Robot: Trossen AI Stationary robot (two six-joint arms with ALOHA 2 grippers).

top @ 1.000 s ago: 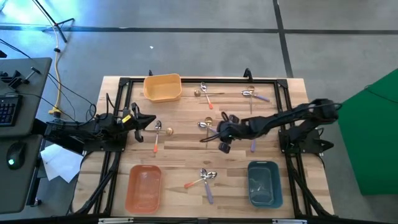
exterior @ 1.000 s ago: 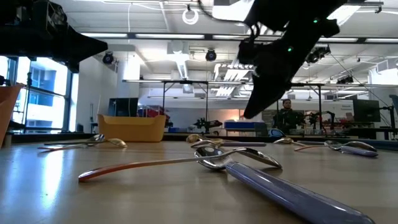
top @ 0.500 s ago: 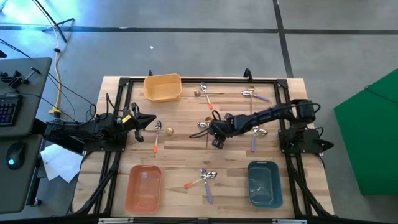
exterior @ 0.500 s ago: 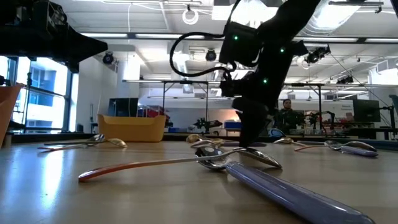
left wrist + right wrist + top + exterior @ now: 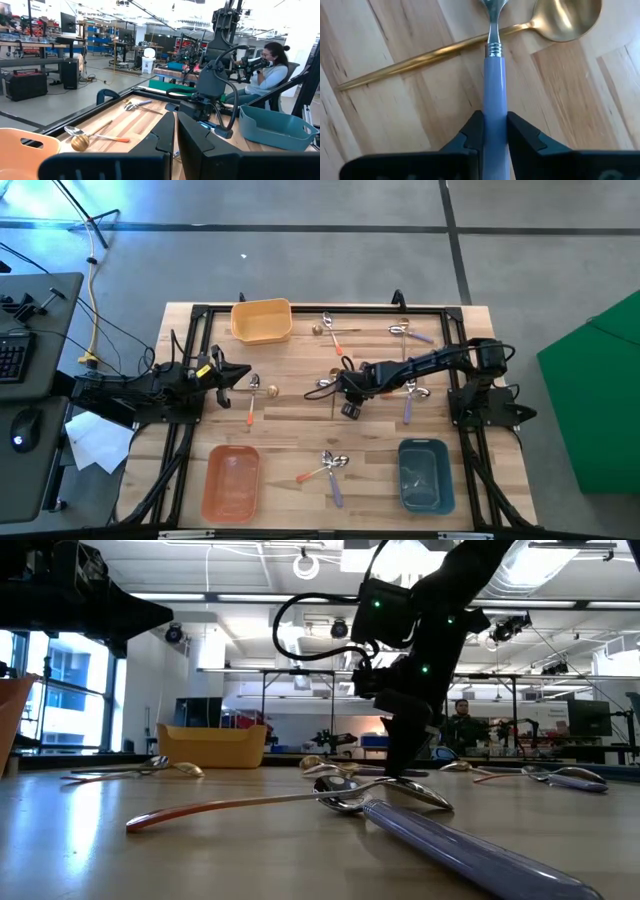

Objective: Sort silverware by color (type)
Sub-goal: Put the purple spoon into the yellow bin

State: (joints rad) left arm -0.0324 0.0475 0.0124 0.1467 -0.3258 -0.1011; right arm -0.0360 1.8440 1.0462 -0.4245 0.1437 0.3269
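My right gripper [image 5: 341, 386] is down at the table's middle, shut on a lavender-handled spoon [image 5: 494, 75]. That spoon's neck crosses the handle of an all-gold spoon [image 5: 559, 15]. In the low view the right gripper [image 5: 401, 770] reaches the tabletop. My left gripper [image 5: 228, 377] waits, shut, at the table's left. Beside it lie an orange-handled spoon [image 5: 250, 395] and a small gold piece [image 5: 272, 390]. Other spoons lie in small groups by the far edge [image 5: 328, 326], at the far right [image 5: 410, 332], right of centre [image 5: 409, 402] and near the front [image 5: 330, 465]. My right gripper pinches the spoon's lavender handle [image 5: 494, 107] between its two fingers [image 5: 472, 131], one on each long side, so they lie across it. It comes from above, pointing down. The spoon lies level, its neck [image 5: 493, 49] over the gold spoon's handle [image 5: 420, 57].
A yellow bin [image 5: 262, 320] stands at the far left of the table, an orange bin [image 5: 232, 480] at the near left and a blue bin [image 5: 425, 473] at the near right. A black frame [image 5: 320, 308] runs round the table. A person [image 5: 270, 70] sits beyond the table.
My right gripper has moved down and a little toward the table's left edge, from above the middle spoons to the tabletop, where it now stands on the lavender-handled spoon. The arm has dropped low over the table. The spoons have stayed where they were.
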